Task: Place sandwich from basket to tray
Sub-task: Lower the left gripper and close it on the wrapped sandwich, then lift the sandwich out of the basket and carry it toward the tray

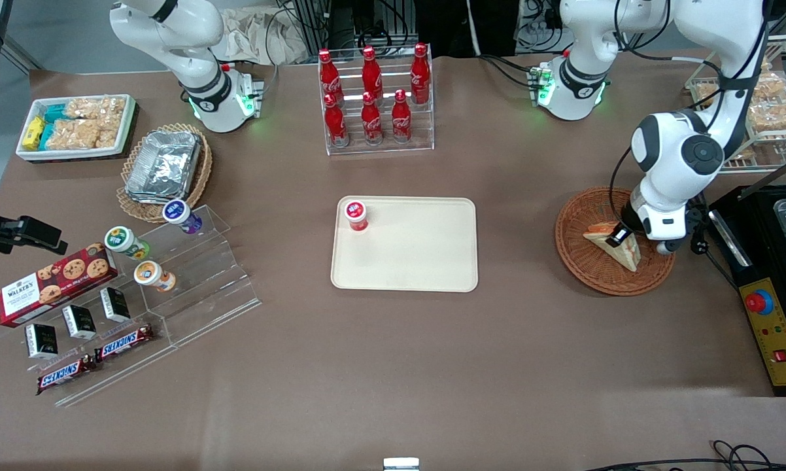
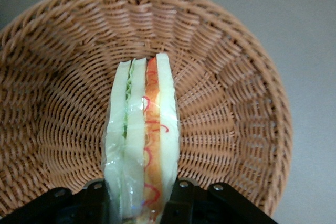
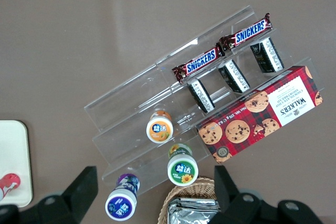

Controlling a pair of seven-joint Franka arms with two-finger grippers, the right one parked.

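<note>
The sandwich [image 1: 612, 247] [image 2: 144, 124], a wedge of white bread with orange-red and green layers in clear wrap, stands on edge in the reddish-brown wicker basket [image 1: 589, 271] [image 2: 236, 103] toward the working arm's end of the table. My left gripper [image 1: 622, 235] [image 2: 139, 195] reaches down into the basket. Its black fingers [image 2: 181, 200] press against both bread faces, so it is shut on the sandwich. The cream tray [image 1: 419, 258] lies flat in the middle of the table, well apart from the basket.
A small red-capped bottle [image 1: 356, 214] stands in one corner of the tray. A black control box with a red button [image 1: 769, 320] sits close beside the basket. A rack of cola bottles [image 1: 375, 98] stands farther from the camera than the tray. Snacks on clear acrylic steps [image 1: 170, 281] lie toward the parked arm's end.
</note>
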